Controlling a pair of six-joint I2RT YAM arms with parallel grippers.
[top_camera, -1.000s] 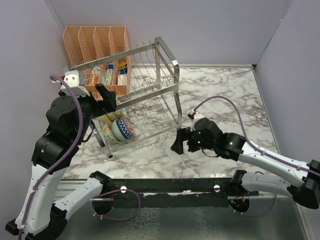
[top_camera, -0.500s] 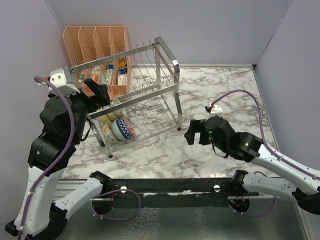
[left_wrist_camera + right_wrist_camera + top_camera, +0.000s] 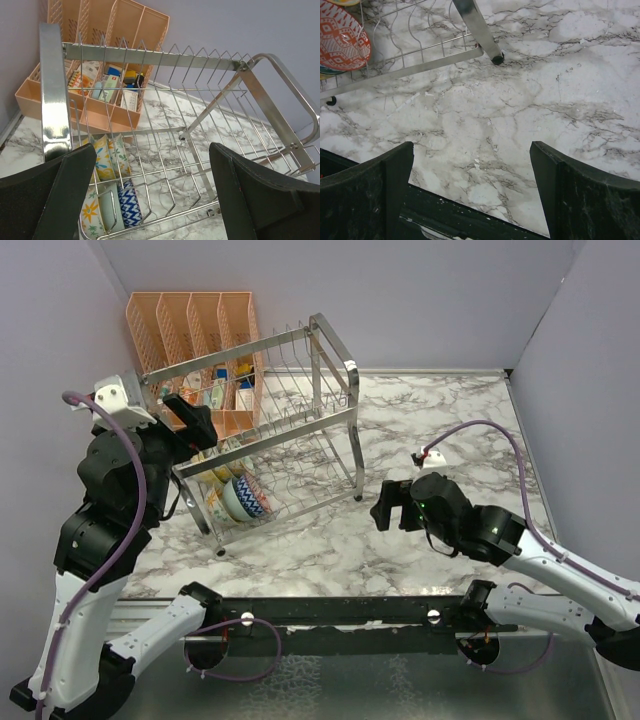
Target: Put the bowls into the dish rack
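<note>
Peach organizer (image 3: 192,318) holding small packets (image 3: 108,86) stands on marble table (image 3: 450,420).

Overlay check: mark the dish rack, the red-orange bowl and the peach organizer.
dish rack (image 3: 54,90), left wrist view, chrome upright post
red-orange bowl (image 3: 340,42), right wrist view, patterned face
peach organizer (image 3: 152,30), left wrist view, right divider panel

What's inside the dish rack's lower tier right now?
Patterned bowls stand on edge at one end of the lower tier of the dish rack. They overlap behind its wires, so the count is unclear.
</note>
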